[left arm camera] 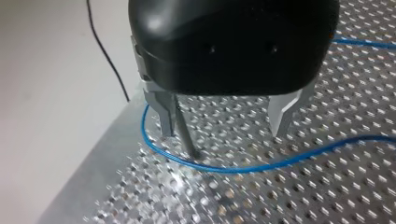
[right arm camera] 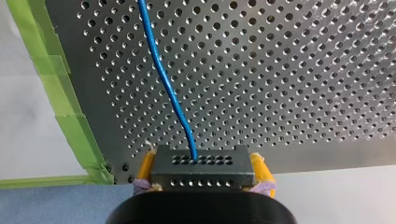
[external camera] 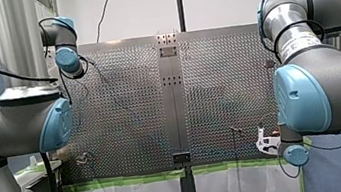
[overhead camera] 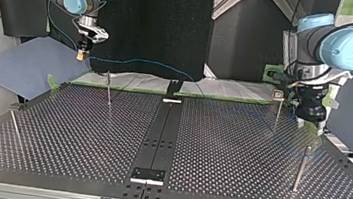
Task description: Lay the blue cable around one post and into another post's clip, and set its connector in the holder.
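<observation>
My right gripper has its yellow pads shut on the dark block connector. The blue cable runs out of the connector over the perforated plate. In the top view this gripper hangs above the table's far left corner, and the cable sags from it toward the middle. My left gripper is open, with its metal fingers astride a thin post. The cable curves around that post's foot. In the top view the black left gripper is low at the right.
Thin posts stand on the plate, one of them with a clip on top. Black holders sit on the centre strip, far and near. Green tape lines the table edge.
</observation>
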Robot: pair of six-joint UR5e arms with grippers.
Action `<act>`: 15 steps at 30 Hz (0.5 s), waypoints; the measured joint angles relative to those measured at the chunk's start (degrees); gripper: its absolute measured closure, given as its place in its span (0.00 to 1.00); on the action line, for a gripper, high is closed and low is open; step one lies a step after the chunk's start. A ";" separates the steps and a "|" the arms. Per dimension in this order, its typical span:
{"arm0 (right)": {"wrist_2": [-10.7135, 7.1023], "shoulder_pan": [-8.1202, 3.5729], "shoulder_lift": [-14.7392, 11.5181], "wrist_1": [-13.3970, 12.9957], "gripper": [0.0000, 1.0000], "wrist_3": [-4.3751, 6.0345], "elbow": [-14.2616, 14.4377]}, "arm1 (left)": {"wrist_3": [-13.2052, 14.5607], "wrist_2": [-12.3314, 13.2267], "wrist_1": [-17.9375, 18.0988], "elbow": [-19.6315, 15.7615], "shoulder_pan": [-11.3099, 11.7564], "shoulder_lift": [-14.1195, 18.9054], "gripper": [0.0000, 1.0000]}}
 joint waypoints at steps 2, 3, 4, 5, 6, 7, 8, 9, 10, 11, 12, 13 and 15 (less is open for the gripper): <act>0.00 0.04 0.00 0.00 1.00 -0.08 0.00 | -1.11 1.02 1.03 0.29 0.37 -0.06 0.01; 0.00 0.08 0.00 0.00 1.00 -0.15 0.00 | -1.75 1.35 1.58 0.52 0.59 -0.06 0.01; 0.00 0.11 0.00 0.00 1.00 -0.21 0.00 | -2.20 1.41 1.84 0.69 0.74 -0.06 0.01; 0.00 0.13 0.00 0.00 1.00 -0.25 0.00 | -2.65 1.33 2.01 0.84 0.90 -0.06 0.01; 0.00 0.18 0.00 0.00 1.00 -0.31 0.01 | -3.27 1.13 2.14 1.04 1.11 -0.07 0.01; 0.00 0.20 -0.01 0.00 1.00 -0.34 0.00 | -3.74 0.98 2.21 1.16 1.28 -0.08 0.01; 0.00 0.22 0.00 0.00 1.00 -0.36 0.00 | -4.19 0.87 2.28 1.26 1.43 -0.09 0.01; 0.00 0.26 -0.01 0.00 1.00 -0.40 0.00 | -4.78 0.75 2.35 1.34 1.59 -0.09 0.01; 0.02 0.30 0.00 0.00 1.00 -0.42 0.00 | -5.21 0.71 2.39 1.37 1.73 -0.14 0.01; 0.02 0.33 0.00 0.00 1.00 -0.44 0.00 | -5.65 0.72 2.42 1.40 1.89 -0.24 0.01; 0.02 0.38 0.00 0.00 1.00 -0.45 0.00 | -6.28 0.82 2.47 1.41 2.09 -0.45 0.01; 0.02 0.40 -0.01 0.00 1.00 -0.45 -0.01 | -6.74 0.99 2.52 1.42 2.23 -0.64 0.01; 0.02 0.46 -0.01 0.00 1.00 -0.48 -0.02 | -7.69 1.53 2.67 1.43 2.49 -1.17 0.01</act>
